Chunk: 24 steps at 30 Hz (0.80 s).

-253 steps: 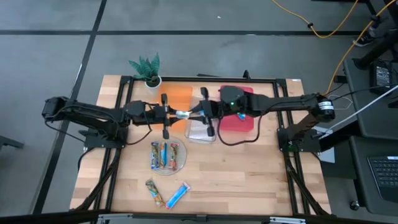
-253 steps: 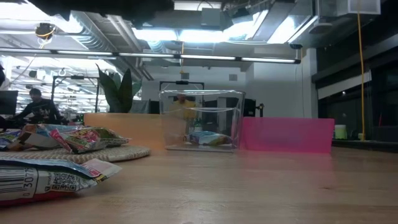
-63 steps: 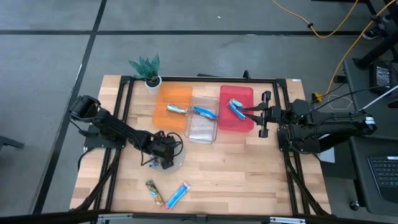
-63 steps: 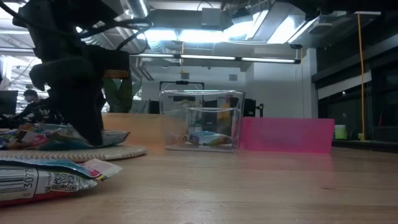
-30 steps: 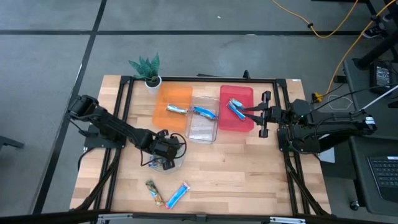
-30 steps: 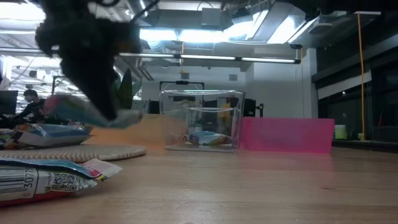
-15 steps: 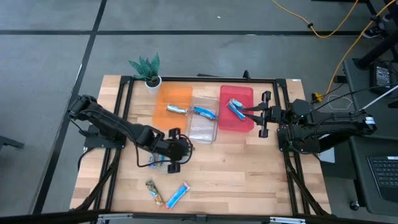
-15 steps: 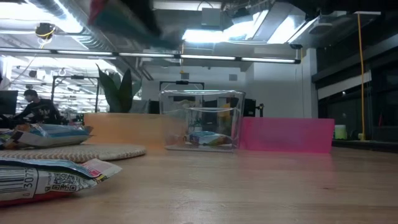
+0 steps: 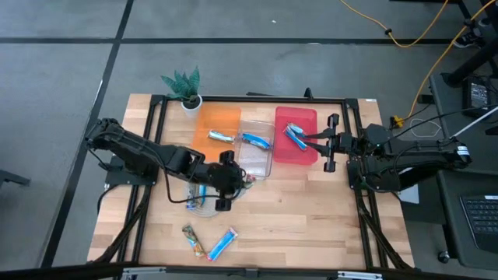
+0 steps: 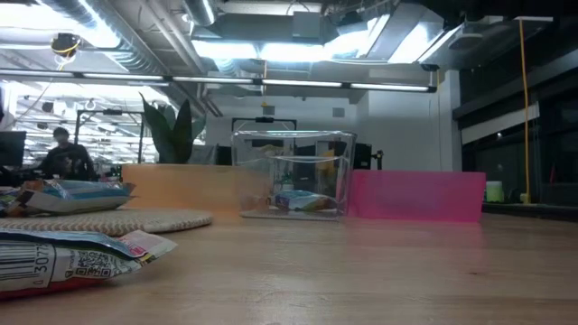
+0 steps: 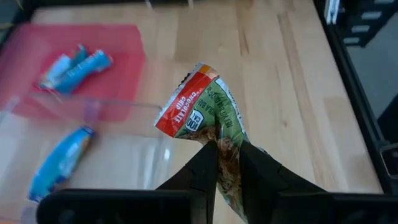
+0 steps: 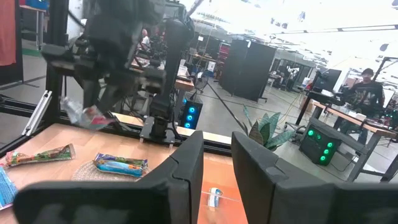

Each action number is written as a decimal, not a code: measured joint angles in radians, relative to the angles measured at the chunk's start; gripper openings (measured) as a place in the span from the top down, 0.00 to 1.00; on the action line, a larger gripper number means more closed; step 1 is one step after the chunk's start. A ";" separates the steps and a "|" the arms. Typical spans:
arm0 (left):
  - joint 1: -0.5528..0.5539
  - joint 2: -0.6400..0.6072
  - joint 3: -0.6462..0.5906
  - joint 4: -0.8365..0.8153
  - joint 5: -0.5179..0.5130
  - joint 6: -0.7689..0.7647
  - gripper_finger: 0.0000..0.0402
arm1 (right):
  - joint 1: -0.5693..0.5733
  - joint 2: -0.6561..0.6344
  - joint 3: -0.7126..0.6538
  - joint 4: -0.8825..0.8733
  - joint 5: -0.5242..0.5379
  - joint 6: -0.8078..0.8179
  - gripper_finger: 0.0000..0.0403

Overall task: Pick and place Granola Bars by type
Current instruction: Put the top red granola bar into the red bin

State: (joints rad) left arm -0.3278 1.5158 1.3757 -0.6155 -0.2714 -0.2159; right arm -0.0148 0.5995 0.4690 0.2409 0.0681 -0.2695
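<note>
While the right arm waits off the tabletop's point(image 9: 311, 218) right edge, its claw point(image 9: 330, 143) parted beside the red bin point(image 9: 305, 155), the left claw point(image 9: 237, 183) hangs just short of the clear bin point(image 9: 254, 161), pinching a tan-and-red granola bar point(image 11: 208, 121) by one end (wrapper crumpled, bar tilted). Behind that claw sits the round clear plate point(image 9: 196, 207) with two bars still on it. Nearer the tabletop's front edge lie a tan bar point(image 9: 193, 240) and a blue bar point(image 9: 222, 243).
</note>
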 joint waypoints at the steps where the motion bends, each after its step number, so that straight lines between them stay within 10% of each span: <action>1: 0.009 0.000 0.012 -0.002 0.000 0.011 0.88 | 0.000 0.000 0.000 0.000 0.000 0.000 0.78; 24: 0.360 0.000 0.084 -0.027 0.185 0.152 0.88 | 0.000 0.000 0.000 0.000 0.000 0.000 0.78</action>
State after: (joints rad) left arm 0.0319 1.5158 1.4601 -0.6429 -0.0864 -0.0635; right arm -0.0147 0.5999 0.4690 0.2409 0.0681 -0.2695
